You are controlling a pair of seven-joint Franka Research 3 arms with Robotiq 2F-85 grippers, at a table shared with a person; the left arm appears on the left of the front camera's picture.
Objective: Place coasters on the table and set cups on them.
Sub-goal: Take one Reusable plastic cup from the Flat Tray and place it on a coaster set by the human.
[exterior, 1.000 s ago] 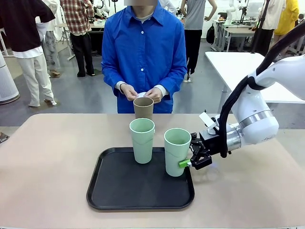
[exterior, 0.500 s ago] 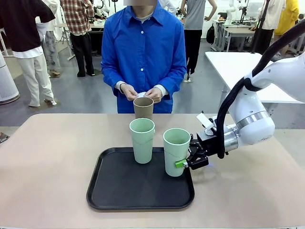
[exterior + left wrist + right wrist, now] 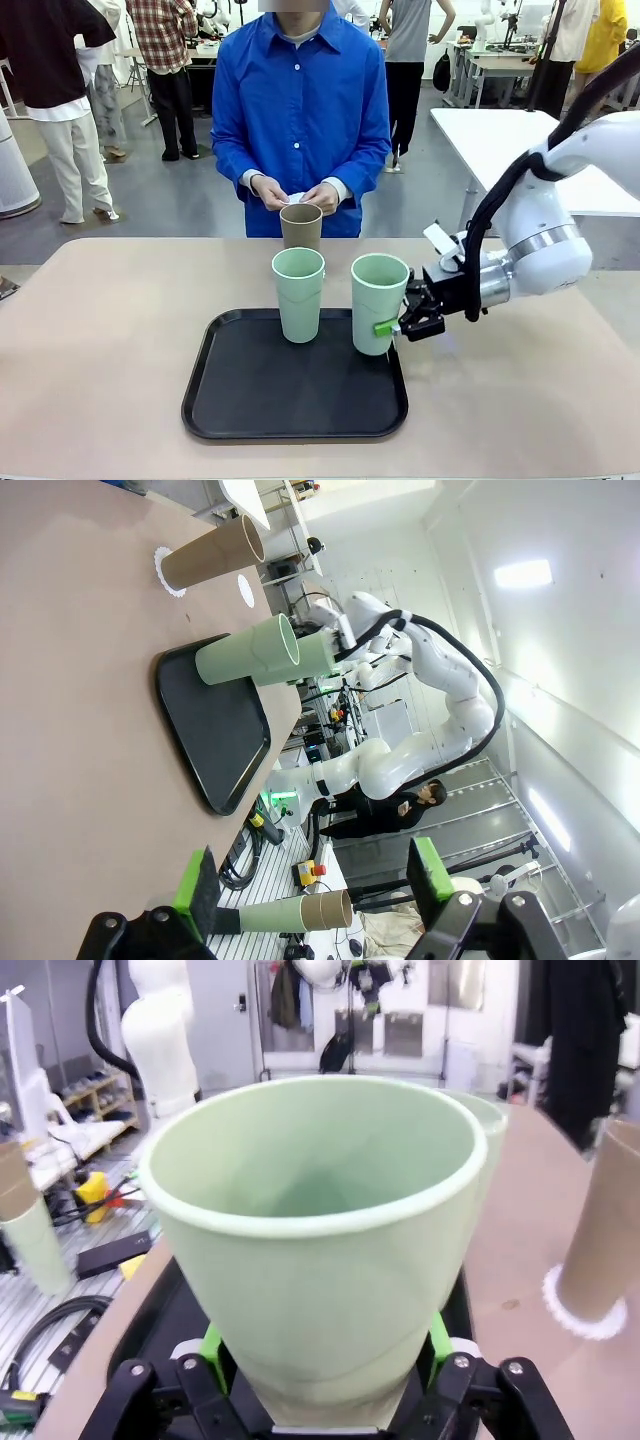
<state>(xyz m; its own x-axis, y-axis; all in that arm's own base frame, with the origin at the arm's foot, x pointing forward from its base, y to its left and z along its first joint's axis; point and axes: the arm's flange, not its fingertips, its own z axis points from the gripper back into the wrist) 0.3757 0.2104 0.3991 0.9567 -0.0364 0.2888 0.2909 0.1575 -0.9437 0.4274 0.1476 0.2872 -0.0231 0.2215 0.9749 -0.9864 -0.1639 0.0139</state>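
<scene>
Black tray [image 3: 230,400]: rectangular with rounded corners, lying at the middle of the table [image 3: 100,340], a beige-tan matte top with rounded corners. Right gripper [image 3: 398,326]: black with green pads, coming in from the tray's right side and clamped on the lower wall of a mint cup [image 3: 378,290]. This cup is upright over the tray's right edge; whether its base touches the tray cannot be told. In the right wrist view the same cup [image 3: 310,1260] sits between the two green pads [image 3: 212,1345], its inside bare. Second mint cup [image 3: 298,295]: upright on the tray near its far edge. Tan-brown cup [image 3: 301,228]: upright on the table just beyond the tray's far edge, standing on a lacy white coaster [image 3: 585,1318]. Another coaster [image 3: 245,588]: lying bare on the table beyond the tray, near the tan-brown cup. Left gripper [image 3: 310,865]: fingers apart with nothing between them, held well away from the tray and facing it across the table. Person [image 3: 300,110]: blue shirt, standing at the table's far side behind the tray, both hands together around a small white piece [image 3: 297,198]. Room: open hall with a grey floor [image 3: 180,205] and bright ceiling strips. A white table [image 3: 500,130] stands beyond the tray to the right, and other people stand farther back.
</scene>
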